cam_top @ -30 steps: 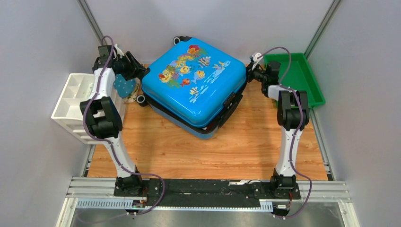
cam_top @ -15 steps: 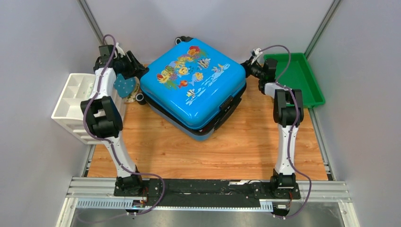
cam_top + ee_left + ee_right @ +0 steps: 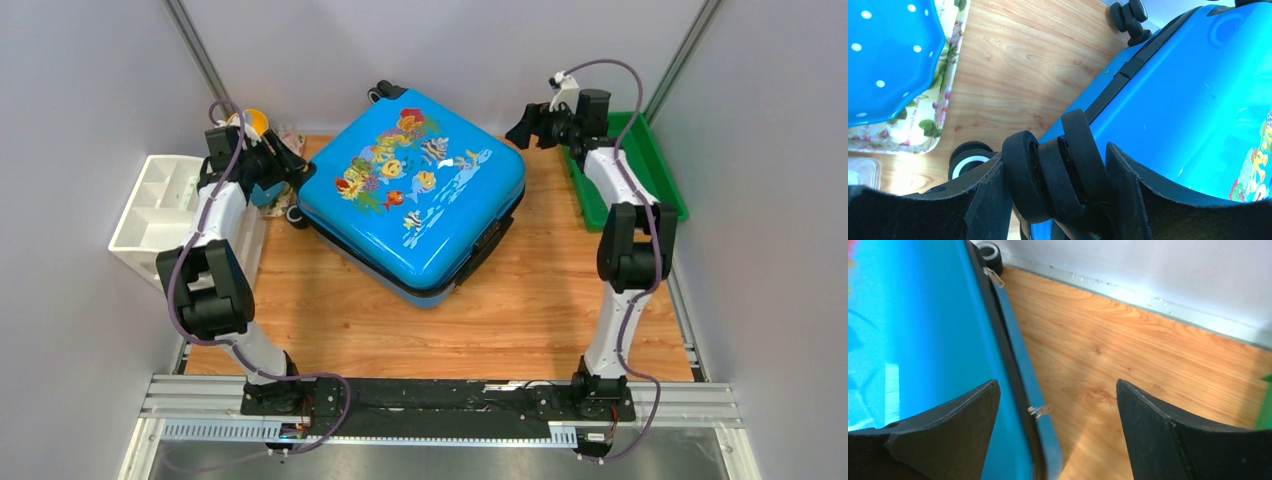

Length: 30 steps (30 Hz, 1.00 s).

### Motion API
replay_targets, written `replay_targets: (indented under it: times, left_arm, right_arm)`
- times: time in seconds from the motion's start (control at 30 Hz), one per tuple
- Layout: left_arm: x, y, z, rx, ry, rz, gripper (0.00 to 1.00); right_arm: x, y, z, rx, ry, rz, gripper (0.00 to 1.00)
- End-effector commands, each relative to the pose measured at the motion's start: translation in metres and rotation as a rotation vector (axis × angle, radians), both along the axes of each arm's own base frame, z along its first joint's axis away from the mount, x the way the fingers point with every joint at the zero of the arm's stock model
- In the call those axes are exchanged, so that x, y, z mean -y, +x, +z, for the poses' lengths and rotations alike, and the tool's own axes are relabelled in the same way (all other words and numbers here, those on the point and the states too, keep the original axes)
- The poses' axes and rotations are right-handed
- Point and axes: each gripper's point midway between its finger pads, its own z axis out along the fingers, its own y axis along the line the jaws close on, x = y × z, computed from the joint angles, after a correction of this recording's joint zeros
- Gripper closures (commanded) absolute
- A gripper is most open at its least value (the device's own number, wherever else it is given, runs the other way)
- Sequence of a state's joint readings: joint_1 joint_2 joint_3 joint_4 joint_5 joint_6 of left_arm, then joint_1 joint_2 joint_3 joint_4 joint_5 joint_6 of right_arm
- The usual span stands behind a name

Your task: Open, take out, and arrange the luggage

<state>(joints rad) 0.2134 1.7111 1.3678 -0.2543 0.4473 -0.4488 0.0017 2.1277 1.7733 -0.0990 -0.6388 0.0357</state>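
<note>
Wood table (image 3: 330, 320): glossy blue luggage (image 3: 415, 190) closed; left tool (image 3: 1054, 160) seemingly clasps wheel (image 3: 1020, 175), right tool (image 3: 1058, 385) released.

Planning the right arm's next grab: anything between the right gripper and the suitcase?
Nothing visible. The right gripper, jaws open, hangs just behind the luggage's right corner, with only bare table beside it. The green tray lies on the arm's other side, off that path.

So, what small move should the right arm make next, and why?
Probably lower the right gripper to the black seam and grip the upper shell there. Its jaws stand open beside that seam, the luggage looks closed, and the left gripper clamps a wheel, steadying it.
</note>
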Motion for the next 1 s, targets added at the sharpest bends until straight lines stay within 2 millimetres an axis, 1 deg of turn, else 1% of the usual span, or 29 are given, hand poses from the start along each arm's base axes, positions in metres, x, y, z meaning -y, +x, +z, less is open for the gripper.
replay_targets:
  times: [0.0,0.03,0.07,0.1,0.13,0.17,0.23,0.27,0.33,0.37,0.4,0.43,0.47,0.5,0.53,0.57,0.6,0.63,0.7,0.73,0.8,0.83,0.9,0.93,0.97]
  left_arm:
    - [0.027,-0.034,-0.027,0.01,0.142,-0.246,1.0]
    - [0.025,-0.035,-0.028,0.005,0.138,-0.233,1.0]
    - [0.024,-0.037,-0.03,-0.004,0.135,-0.225,1.0]
    - [0.021,-0.038,-0.032,-0.013,0.135,-0.209,1.0]
    - [0.021,-0.038,-0.033,-0.018,0.134,-0.199,1.0]
    - [0.02,-0.037,-0.032,-0.018,0.131,-0.197,1.0]
    - [0.023,-0.04,-0.029,-0.022,0.113,-0.202,1.0]
    - [0.025,-0.042,-0.029,-0.025,0.104,-0.209,1.0]
    - [0.03,-0.047,-0.026,-0.024,0.084,-0.226,1.0]
    - [0.031,-0.052,-0.028,-0.028,0.081,-0.23,1.0]
    - [0.033,-0.055,-0.029,-0.034,0.081,-0.236,1.0]
    - [0.033,-0.059,-0.027,-0.028,0.086,-0.239,1.0]
    - [0.034,-0.065,-0.033,-0.041,0.085,-0.243,1.0]
    - [0.034,-0.067,-0.033,-0.036,0.089,-0.244,1.0]
    - [0.034,-0.069,-0.03,-0.025,0.094,-0.243,1.0]
    - [0.036,-0.075,-0.036,-0.038,0.089,-0.242,1.0]
    - [0.036,-0.075,-0.035,-0.027,0.089,-0.239,1.0]
    - [0.037,-0.077,-0.033,-0.02,0.085,-0.24,1.0]
    - [0.037,-0.079,-0.035,-0.024,0.082,-0.234,1.0]
    - [0.037,-0.08,-0.033,-0.02,0.084,-0.233,1.0]
    - [0.037,-0.082,-0.034,-0.025,0.086,-0.23,1.0]
    - [0.037,-0.083,-0.032,-0.017,0.091,-0.234,1.0]
    - [0.038,-0.087,-0.031,-0.018,0.091,-0.236,1.0]
    - [0.038,-0.088,-0.028,-0.011,0.094,-0.234,1.0]
    - [0.039,-0.091,-0.029,-0.018,0.092,-0.235,1.0]
  right_arm:
    - [0.013,-0.045,0.063,-0.048,-0.041,-0.106,0.09]
    - [0.019,-0.056,0.05,-0.124,-0.052,-0.147,0.09]
    - [0.018,-0.069,0.06,-0.135,-0.049,-0.152,0.09]
    - [0.019,-0.081,0.055,-0.185,-0.033,-0.164,0.08]
    - [0.018,-0.102,0.035,-0.283,-0.025,-0.169,0.07]
    - [0.015,-0.12,0.042,-0.302,-0.004,-0.164,0.07]
    - [0.004,-0.152,0.032,-0.425,0.08,-0.156,0.08]
    - [0.0,-0.178,0.016,-0.501,0.111,-0.158,0.09]
    - [-0.008,-0.204,0.002,-0.602,0.184,-0.166,0.11]
    - [-0.01,-0.223,-0.014,-0.655,0.199,-0.17,0.12]
    - [-0.012,-0.234,-0.022,-0.686,0.213,-0.169,0.13]
    - [-0.018,-0.241,-0.024,-0.696,0.235,-0.147,0.15]
    - [-0.021,-0.249,-0.021,-0.697,0.257,-0.144,0.17]
    - [-0.025,-0.263,-0.038,-0.744,0.268,-0.146,0.18]
    - [-0.027,-0.263,-0.038,-0.719,0.279,-0.14,0.19]
    - [-0.034,-0.269,-0.038,-0.716,0.292,-0.135,0.21]
    - [-0.036,-0.277,-0.049,-0.736,0.294,-0.139,0.22]
    - [-0.039,-0.273,-0.049,-0.702,0.302,-0.135,0.24]
    - [-0.052,-0.277,-0.056,-0.725,0.312,-0.116,0.25]
    - [-0.059,-0.276,-0.061,-0.725,0.3,-0.102,0.25]
    - [-0.065,-0.274,-0.066,-0.732,0.291,-0.099,0.25]
    - [-0.066,-0.268,-0.071,-0.727,0.289,-0.106,0.25]
    - [-0.069,-0.261,-0.073,-0.726,0.295,-0.109,0.26]
    - [-0.07,-0.253,-0.075,-0.723,0.295,-0.11,0.28]
    - [-0.07,-0.251,-0.077,-0.728,0.289,-0.108,0.32]
